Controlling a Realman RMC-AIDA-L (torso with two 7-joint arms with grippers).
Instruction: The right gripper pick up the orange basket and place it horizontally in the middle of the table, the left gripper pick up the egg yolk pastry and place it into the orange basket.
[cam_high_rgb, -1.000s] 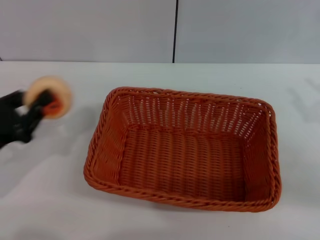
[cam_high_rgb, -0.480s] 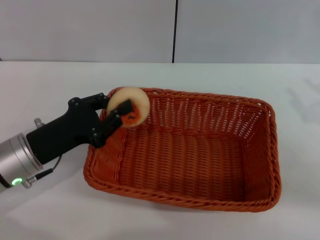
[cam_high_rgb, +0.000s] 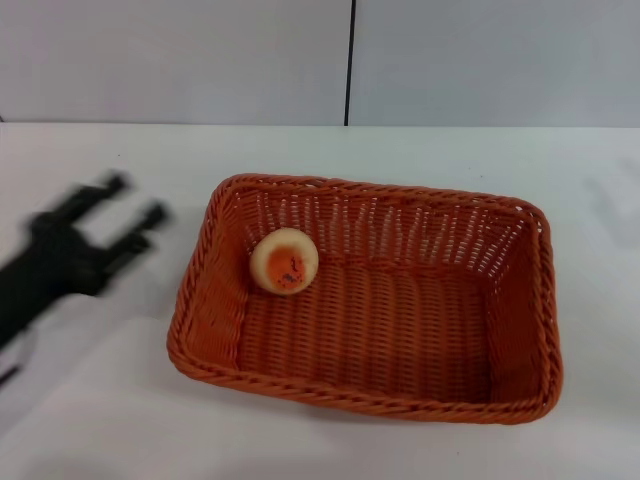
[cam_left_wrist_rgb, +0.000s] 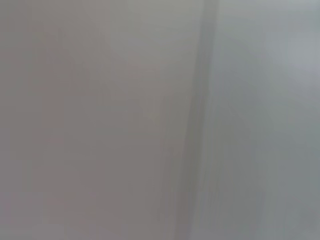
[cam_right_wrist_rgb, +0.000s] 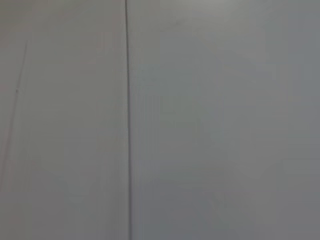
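The orange basket lies lengthwise across the middle of the white table in the head view. Inside it, at its left end near the far wall, rests the egg yolk pastry, glazed top facing up. My left gripper is to the left of the basket, off the rim, blurred, its two black fingers spread open and holding nothing. The right gripper is out of view. Both wrist views show only a plain grey wall with a dark seam.
A grey wall with a vertical dark seam stands behind the table's far edge. White tabletop surrounds the basket on all sides.
The left gripper carried the pastry from the left over the basket's left rim, let it go inside, and has pulled back left with its fingers open.
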